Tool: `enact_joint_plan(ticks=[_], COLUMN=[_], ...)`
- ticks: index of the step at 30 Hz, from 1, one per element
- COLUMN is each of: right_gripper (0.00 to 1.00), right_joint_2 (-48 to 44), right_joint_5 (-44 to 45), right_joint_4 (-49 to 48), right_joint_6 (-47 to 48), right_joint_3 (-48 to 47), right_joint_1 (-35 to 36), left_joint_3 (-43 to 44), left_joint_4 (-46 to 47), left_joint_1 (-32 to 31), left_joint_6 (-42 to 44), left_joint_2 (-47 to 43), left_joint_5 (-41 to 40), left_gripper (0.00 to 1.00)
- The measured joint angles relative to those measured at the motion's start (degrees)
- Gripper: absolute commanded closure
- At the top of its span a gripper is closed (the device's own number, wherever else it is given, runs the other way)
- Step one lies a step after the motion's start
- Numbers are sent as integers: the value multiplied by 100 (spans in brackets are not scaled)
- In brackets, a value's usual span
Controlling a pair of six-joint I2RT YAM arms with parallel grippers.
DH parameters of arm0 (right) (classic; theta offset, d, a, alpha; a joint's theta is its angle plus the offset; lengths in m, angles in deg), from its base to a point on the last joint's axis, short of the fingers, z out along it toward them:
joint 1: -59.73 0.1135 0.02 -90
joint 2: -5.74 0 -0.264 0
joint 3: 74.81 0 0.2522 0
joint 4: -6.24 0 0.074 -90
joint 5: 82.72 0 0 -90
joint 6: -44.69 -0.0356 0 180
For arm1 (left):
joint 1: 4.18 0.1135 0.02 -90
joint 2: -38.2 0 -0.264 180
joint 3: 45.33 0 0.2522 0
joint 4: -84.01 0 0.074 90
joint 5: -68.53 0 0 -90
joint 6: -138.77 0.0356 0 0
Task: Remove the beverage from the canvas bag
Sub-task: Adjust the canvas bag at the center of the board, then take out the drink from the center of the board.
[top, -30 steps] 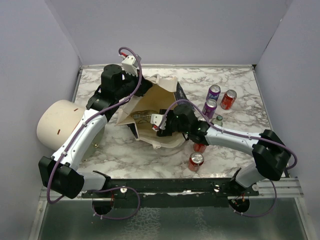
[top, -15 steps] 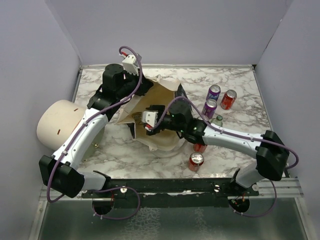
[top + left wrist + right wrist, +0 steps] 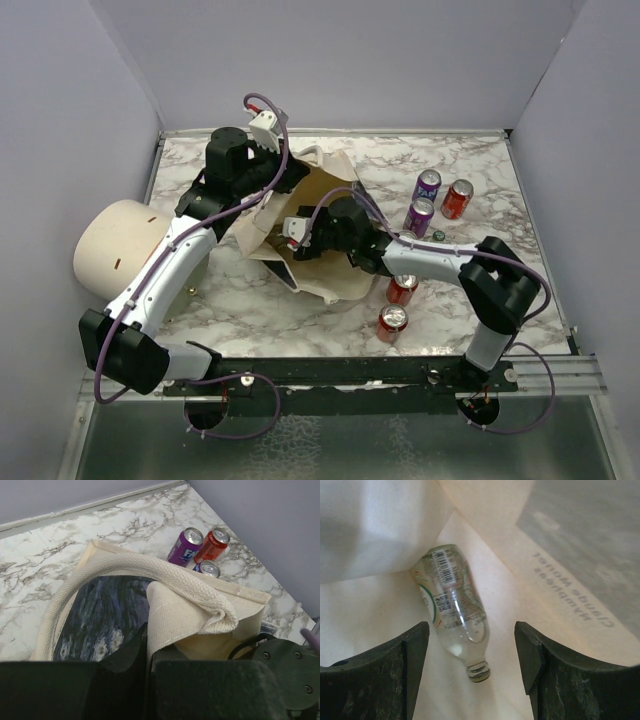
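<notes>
- Two arms meet at the canvas bag (image 3: 330,283), which lies slumped near the middle of the marbled bench (image 3: 480,160)
- The left tool (image 3: 148,645) is pressed together on a fold of the bag's cream cloth, at the bag's 11 o'clock edge in the top view
- In the left wrist view a woven loop handle (image 3: 150,572) arches over the rim, and the black printed panel (image 3: 100,615) lies just under it
- The right tool (image 3: 471,630) is inside the bag's open mouth with its fingers (image 3: 415,665) spread wide, touching nothing
- The beverage bottle (image 3: 452,605), clear with a printed label, lies on its side on the cloth inside the bag
- In the right wrist view its base points to 11 o'clock and its cap to 5 o'clock, the neck end lying between the spread fingers
- Mirrored lettering (image 3: 572,605) shows through the bag's wall at 3 o'clock of the bottle
- Outside the bag, at its 2 o'clock, stand a purple can (image 3: 428,184), a red can (image 3: 457,198) and a second purple can (image 3: 419,216)
- At its 4 o'clock stand a nearer red can (image 3: 402,288) and a nearest red can (image 3: 392,321)
- A cream cylinder (image 3: 120,245) lies at the bag's 9 o'clock, partly under the left arm
</notes>
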Motion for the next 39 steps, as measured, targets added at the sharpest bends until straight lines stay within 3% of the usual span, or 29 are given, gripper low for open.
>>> enact_joint_plan(ticks=[10,28,39], right_gripper=[25,13,23], right_joint_2=[682,1832,2472], right_joint_5=[-726,-780,-345], right_joint_4=[-4,-26,-13], right_joint_6=[411,1464,1740], right_joint_3=[-85,-1054,-1801], right_joint_1=[-83,-177,-164], left_joint_3=[-7,59,380], left_joint_4=[20,-101,-660], left_joint_1=[0,-463,-525], left_joint_6=[146,361,682], left_joint_2=[13,229,396], left_joint_5=[339,772,584], left_gripper=[100,100,100])
